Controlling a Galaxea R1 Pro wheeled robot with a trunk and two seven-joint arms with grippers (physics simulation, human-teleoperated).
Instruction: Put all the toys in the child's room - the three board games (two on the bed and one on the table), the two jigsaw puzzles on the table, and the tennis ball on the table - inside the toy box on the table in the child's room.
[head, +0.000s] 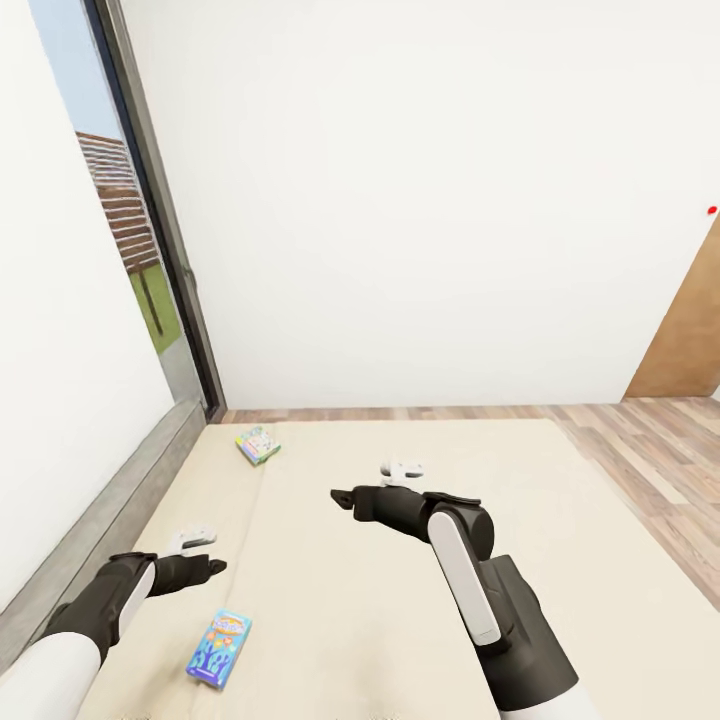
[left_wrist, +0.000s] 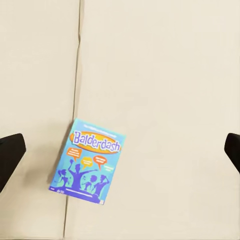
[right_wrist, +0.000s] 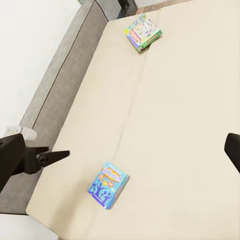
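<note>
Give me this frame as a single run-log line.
stage: at bed | left gripper open above blue board game | right gripper open, empty | green-white board game near headboard

The bed (head: 420, 600) is plain beige with a grey frame. One board game (left_wrist: 87, 161) is blue with purple lettering; the other (right_wrist: 143, 32) is green-edged, white-faced. Walls are white, the floor (head: 640, 440) wood-plank.

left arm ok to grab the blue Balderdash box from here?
Probably yes. The left pincer hangs open over the bed, with the blue Balderdash box lying flat between its fingers in the wrist view and bare mattress around it. It needs to descend first.
</note>
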